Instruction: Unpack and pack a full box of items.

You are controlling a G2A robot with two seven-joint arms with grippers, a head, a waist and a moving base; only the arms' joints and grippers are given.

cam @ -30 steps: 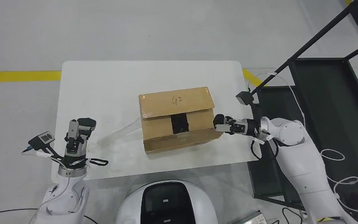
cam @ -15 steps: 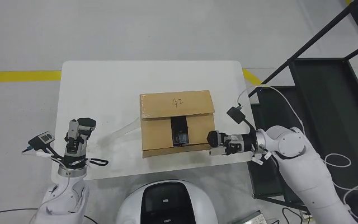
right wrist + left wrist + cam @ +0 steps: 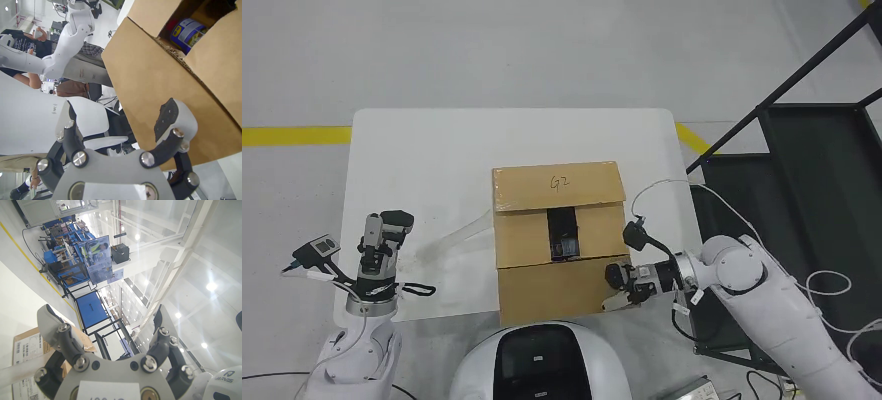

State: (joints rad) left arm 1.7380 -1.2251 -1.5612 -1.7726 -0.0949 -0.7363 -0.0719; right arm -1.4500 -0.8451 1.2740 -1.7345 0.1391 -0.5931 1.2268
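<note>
Box (image 3: 558, 185) at flap-opening step — right pincer (image 3: 618, 288), wide, straddles near flap (image 3: 552, 292); left pincer (image 3: 384, 225) wide, idle — next probably needs side flaps (image 3: 524, 235) parted.

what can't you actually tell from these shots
- Box contents: in the top view the flaps leave a narrow gap; in the right wrist view cardboard hides all but part of a blue can.
- Whether the right gripper touches the near flap: too small in the top view.
- Box's side in the left wrist view: cut off by the edge, partly behind the left gripper.
</note>
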